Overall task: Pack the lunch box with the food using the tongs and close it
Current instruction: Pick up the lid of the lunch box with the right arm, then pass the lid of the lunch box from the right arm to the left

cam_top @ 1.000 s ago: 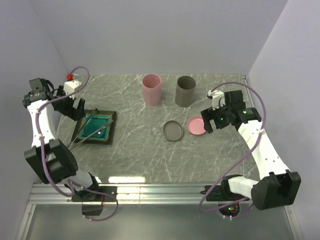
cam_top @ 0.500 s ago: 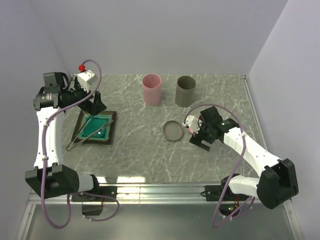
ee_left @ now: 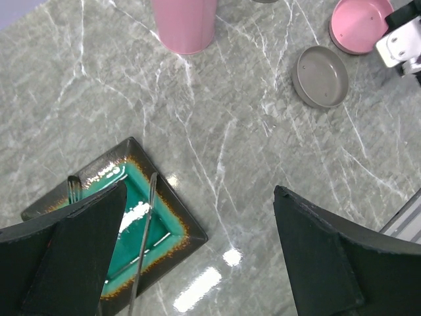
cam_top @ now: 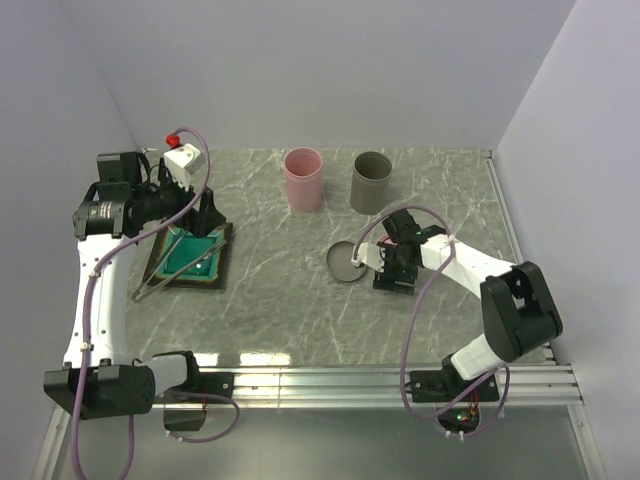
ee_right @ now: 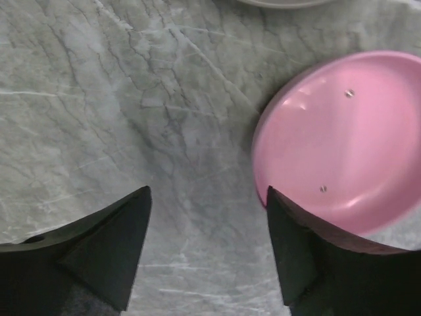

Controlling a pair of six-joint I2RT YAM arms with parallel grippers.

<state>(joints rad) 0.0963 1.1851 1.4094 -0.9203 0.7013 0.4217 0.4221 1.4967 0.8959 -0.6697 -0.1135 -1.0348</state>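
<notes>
The tongs (cam_top: pixel 165 272) lie slantwise with their tips on the teal tray (cam_top: pixel 225 250); one thin arm (ee_left: pixel 145 243) shows in the left wrist view. My left gripper (cam_top: pixel 205 218) hovers open above the tray's far right corner, its jaws (ee_left: pixel 198 191) wide apart and empty. The lunch box shows as a pink tub (cam_top: pixel 304 178) and a grey tub (cam_top: pixel 371 182), both uncovered. My right gripper (ee_right: pixel 208 192) stands open low over the table, its right finger at the near rim of the pink lid (ee_right: pixel 342 138). The food is out of view.
A grey lid (cam_top: pixel 345 262) lies on the marble just left of my right gripper (cam_top: pixel 392 272). The two tubs stand upright at the back centre. Walls close in the table on the left, back and right.
My right arm has swung left and dropped down onto the spot of the pink lid. My left arm has shifted right, over the tray's far corner.
</notes>
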